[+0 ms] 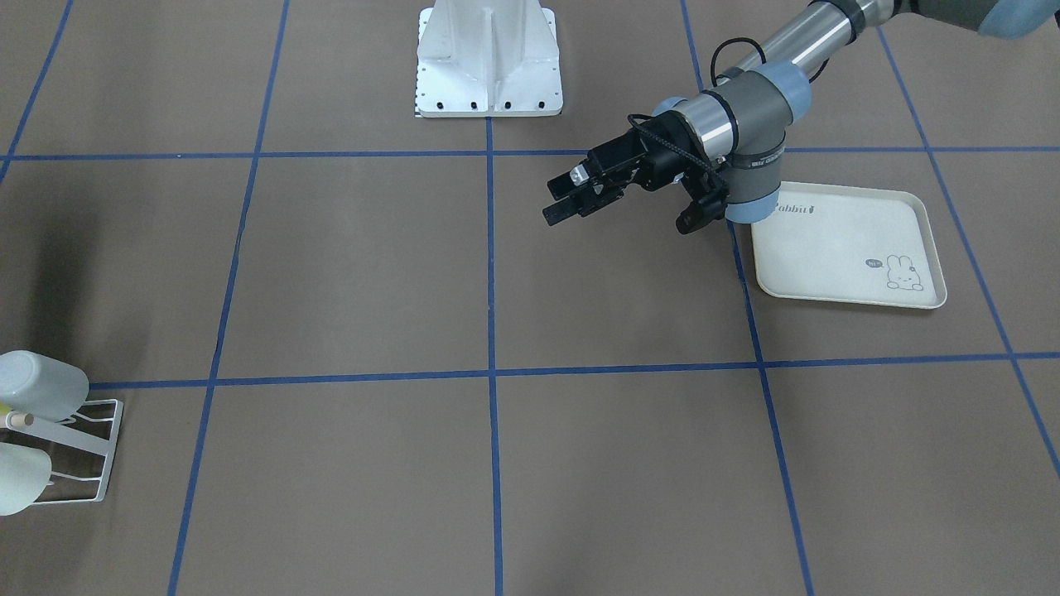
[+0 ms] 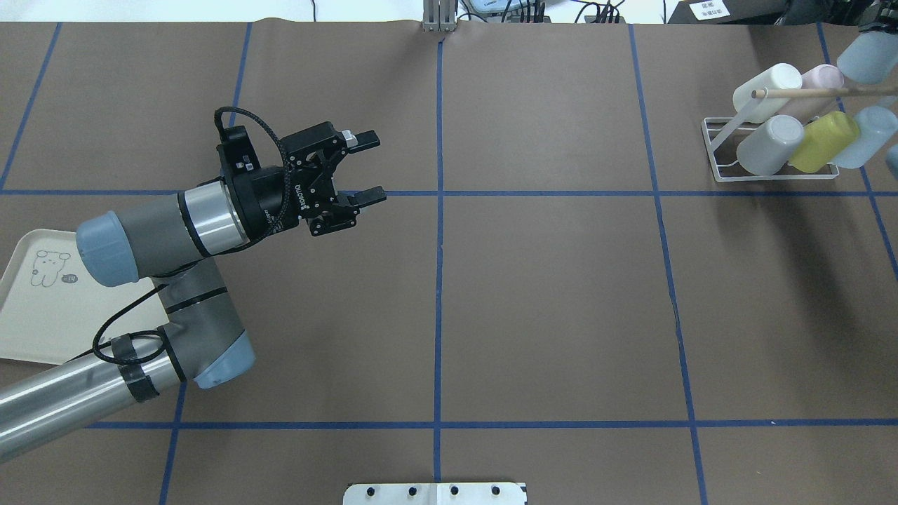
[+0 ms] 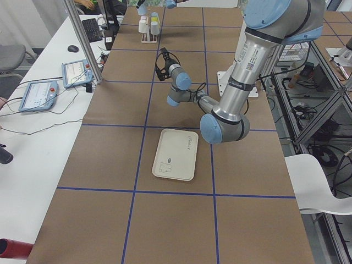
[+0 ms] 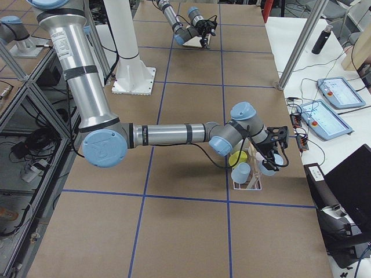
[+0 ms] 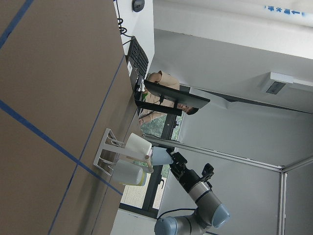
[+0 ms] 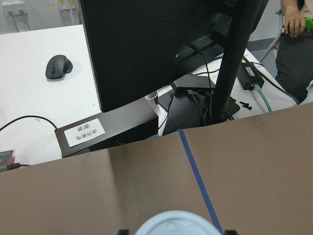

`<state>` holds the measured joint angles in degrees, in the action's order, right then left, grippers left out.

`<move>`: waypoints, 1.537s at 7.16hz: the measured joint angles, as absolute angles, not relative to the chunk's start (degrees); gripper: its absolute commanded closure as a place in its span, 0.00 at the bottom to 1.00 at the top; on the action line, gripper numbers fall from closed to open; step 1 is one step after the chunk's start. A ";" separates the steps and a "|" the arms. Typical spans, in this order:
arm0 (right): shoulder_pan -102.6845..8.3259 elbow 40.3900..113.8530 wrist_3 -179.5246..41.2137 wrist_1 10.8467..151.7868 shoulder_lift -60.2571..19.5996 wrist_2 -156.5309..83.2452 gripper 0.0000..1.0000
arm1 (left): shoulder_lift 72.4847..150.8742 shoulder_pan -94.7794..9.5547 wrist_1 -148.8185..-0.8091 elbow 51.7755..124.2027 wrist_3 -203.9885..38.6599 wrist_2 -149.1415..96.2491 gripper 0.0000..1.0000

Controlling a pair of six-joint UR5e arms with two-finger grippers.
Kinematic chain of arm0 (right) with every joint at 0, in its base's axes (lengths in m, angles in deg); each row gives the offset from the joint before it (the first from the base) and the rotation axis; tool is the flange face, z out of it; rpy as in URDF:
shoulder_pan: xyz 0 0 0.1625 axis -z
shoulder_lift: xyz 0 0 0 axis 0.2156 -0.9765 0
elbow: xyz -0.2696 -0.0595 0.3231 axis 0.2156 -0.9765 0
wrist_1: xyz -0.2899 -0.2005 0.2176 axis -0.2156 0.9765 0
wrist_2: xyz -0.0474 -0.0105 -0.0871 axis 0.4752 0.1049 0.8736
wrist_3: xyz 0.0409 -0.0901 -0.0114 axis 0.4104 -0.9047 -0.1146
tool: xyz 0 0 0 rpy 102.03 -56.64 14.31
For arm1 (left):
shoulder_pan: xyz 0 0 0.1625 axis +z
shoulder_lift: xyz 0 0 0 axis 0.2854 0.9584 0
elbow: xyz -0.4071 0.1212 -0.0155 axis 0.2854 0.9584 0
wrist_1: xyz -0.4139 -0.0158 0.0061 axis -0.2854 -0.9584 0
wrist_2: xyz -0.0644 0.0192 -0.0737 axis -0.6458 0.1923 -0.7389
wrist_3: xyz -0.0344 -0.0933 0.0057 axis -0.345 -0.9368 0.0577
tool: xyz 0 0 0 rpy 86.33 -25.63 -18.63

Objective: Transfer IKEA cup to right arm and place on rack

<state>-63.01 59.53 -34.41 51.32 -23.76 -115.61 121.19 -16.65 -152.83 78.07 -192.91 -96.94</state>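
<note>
Right claw (image 4: pixel 271 157) grips the pale blue plastic cup (image 2: pixel 867 57), held off the desk just beside the far end of the small white wire-frame rack with wooden-tipped pegs (image 2: pixel 729 130). Looks like lining up on a peg; not seated yet. The neighbouring pegs already carry cups, so the risk is knocking one. Left claw (image 2: pixel 370 168) is wide, empty and hovering over the brown paper-covered desk (image 2: pixel 547 301), well apart. Probably parked clear.

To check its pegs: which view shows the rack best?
Overhead exterior: the rack is clear, with base, bar and cups. Front-facing crops it; exterior right hides it behind cups; exterior left shows it tiny; left wrist, sideways; right wrist, not at all.
</note>
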 measured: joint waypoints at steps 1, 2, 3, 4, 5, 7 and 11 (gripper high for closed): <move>-62.92 59.34 -34.49 51.33 -23.87 -115.56 1.00 | 121.18 -16.64 -152.82 78.06 -192.91 -96.93 0.00; -62.90 59.17 -34.55 51.33 -23.92 -115.52 1.00 | 121.18 -16.64 -152.82 78.06 -192.91 -96.94 0.00; -62.87 59.14 -34.60 51.33 -23.90 -115.47 1.00 | 121.20 -16.64 -152.80 78.06 -192.91 -96.94 0.00; -62.87 59.15 -34.65 51.33 -23.86 -115.37 1.00 | 121.26 -16.64 -152.76 78.06 -192.92 -96.93 0.00; -62.87 59.11 -34.67 51.33 -23.88 -115.07 1.00 | 121.31 -16.64 -152.72 78.10 -192.91 -96.93 0.00; -62.87 58.99 -34.64 51.29 -23.91 -113.97 1.00 | 121.35 -16.64 -152.69 78.09 -192.91 -96.93 0.00; -62.53 58.75 -34.15 51.33 -24.17 -111.82 0.97 | 121.28 -16.64 -152.70 78.05 -192.91 -96.94 0.00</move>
<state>-62.53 58.75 -34.15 51.33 -24.17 -111.82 121.28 -16.64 -152.70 78.05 -192.91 -96.94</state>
